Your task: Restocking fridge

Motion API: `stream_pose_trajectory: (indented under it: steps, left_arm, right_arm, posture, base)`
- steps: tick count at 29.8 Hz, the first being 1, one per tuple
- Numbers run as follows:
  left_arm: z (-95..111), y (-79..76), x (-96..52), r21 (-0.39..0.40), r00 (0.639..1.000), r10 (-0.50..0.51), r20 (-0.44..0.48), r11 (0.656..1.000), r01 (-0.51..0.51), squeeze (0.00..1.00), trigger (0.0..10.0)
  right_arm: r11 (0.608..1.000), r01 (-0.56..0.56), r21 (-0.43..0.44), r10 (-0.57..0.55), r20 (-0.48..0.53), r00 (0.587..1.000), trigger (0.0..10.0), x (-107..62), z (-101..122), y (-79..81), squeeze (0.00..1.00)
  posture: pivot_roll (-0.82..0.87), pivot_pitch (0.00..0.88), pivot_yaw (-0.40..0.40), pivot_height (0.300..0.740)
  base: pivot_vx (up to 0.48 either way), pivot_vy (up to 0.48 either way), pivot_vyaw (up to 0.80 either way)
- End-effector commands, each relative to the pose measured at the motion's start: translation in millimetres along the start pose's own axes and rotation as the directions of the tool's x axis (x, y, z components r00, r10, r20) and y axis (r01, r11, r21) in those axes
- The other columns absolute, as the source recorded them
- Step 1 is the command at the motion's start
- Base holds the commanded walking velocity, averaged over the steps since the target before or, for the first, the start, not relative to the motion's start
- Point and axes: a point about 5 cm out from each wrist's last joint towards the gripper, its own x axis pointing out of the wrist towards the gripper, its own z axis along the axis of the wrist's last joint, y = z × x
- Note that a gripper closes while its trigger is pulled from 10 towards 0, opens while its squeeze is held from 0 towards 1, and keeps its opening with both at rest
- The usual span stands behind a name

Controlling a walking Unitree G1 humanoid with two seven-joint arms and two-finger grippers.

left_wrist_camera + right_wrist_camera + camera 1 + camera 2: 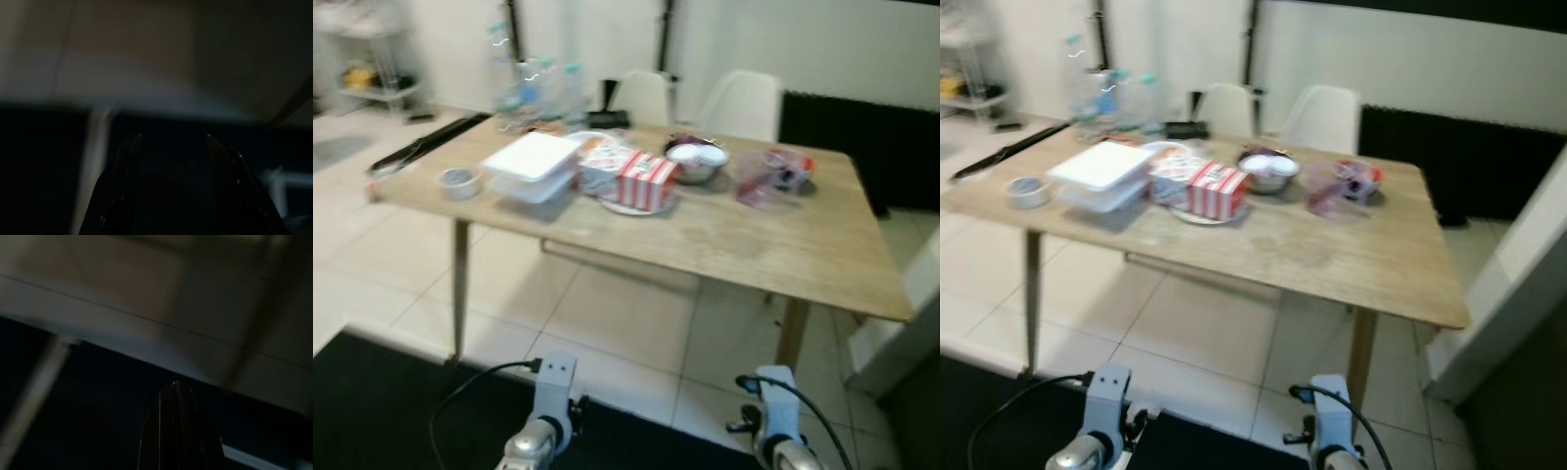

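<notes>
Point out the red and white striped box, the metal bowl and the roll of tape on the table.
red and white striped box (647, 180), left eye view, on its striped front side.
metal bowl (696, 163), left eye view, on its outer wall.
roll of tape (459, 181), left eye view, on its outer ring.

Two white chairs (705, 103) behind wooden table (783, 250), tape roll (458, 181), tiled floor (607, 318)

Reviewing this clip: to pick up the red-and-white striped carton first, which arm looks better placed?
Probably left, marginally. The striped carton sits left of centre on the table, nearer the left arm's side. Both arms hang low, short of the table; the left gripper is open, the right gripper looks shut.
</notes>
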Motion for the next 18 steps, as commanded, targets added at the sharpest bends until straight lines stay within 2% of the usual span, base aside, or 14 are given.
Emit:
stream_pose_trajectory:
  steps: [1, 5, 18]
  left_arm:
    - [-15, 3.4, -5.0, -0.004, 0.999, 0.008, -0.053, 1.000, -0.008, 0.00, 10.0]
    - [-15, 2.9, -4.9, -0.002, 0.999, 0.004, -0.053, 1.000, -0.004, 0.00, 10.0]
    - [-15, 2.8, -5.0, 0.017, 0.998, -0.012, -0.065, 1.000, 0.014, 0.00, 10.0]
  right_arm:
    - [1.000, -0.007, 0.019, 0.007, 0.008, 1.000, 10.0, 1.0, 2, 4.7, 0.00]
    - [1.000, -0.003, 0.026, 0.003, 0.004, 1.000, 10.0, 0.5, 0, 4.1, 0.00]
    - [0.999, 0.003, 0.033, -0.002, -0.010, 1.000, 10.0, -1.6, -9, 4.2, 0.00]
  posture:
    - [-0.02, 0.000, -0.038, 0.740]
    - [-0.02, 0.000, -0.038, 0.740]
    - [-0.02, 0.000, -0.026, 0.740]
  base:
    - [0.334, 0.000, -0.79]
    - [0.336, 0.000, -0.60]
    - [0.318, 0.000, 0.00]
